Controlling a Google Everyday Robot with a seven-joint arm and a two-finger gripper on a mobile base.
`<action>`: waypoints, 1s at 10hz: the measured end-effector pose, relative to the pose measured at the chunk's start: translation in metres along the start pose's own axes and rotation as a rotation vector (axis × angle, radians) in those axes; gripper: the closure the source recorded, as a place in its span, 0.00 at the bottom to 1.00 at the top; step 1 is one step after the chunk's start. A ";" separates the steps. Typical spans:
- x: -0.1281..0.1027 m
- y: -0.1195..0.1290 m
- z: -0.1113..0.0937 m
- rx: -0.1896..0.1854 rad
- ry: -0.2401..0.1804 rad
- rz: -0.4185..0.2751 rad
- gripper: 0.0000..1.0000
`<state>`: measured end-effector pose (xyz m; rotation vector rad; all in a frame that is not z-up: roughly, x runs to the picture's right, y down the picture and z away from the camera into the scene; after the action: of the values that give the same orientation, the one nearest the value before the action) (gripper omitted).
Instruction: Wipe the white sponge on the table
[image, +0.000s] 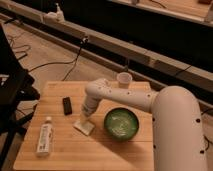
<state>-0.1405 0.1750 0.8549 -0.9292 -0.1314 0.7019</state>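
The white sponge (85, 127) lies flat on the table (65, 160), left of the middle. My gripper (83, 121) points down onto the sponge's far-left edge and is shut on it. The white arm (125, 98) reaches in from the right, passing over the tabletop behind the green plate. The fingertips are hidden where they meet the sponge.
A green plate (121, 123) sits just right of the sponge. A white paper cup (123, 79) stands at the table's far edge. A small black object (67, 105) lies left of the gripper, and a white labelled bottle (45, 138) lies near the front left. The floor drops away on every side.
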 end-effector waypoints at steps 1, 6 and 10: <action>-0.012 0.016 0.002 -0.025 -0.020 -0.026 1.00; 0.020 0.091 0.017 -0.176 0.003 -0.059 1.00; 0.092 0.034 0.009 -0.098 0.116 0.069 1.00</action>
<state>-0.0894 0.2500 0.8170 -1.0696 -0.0312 0.7087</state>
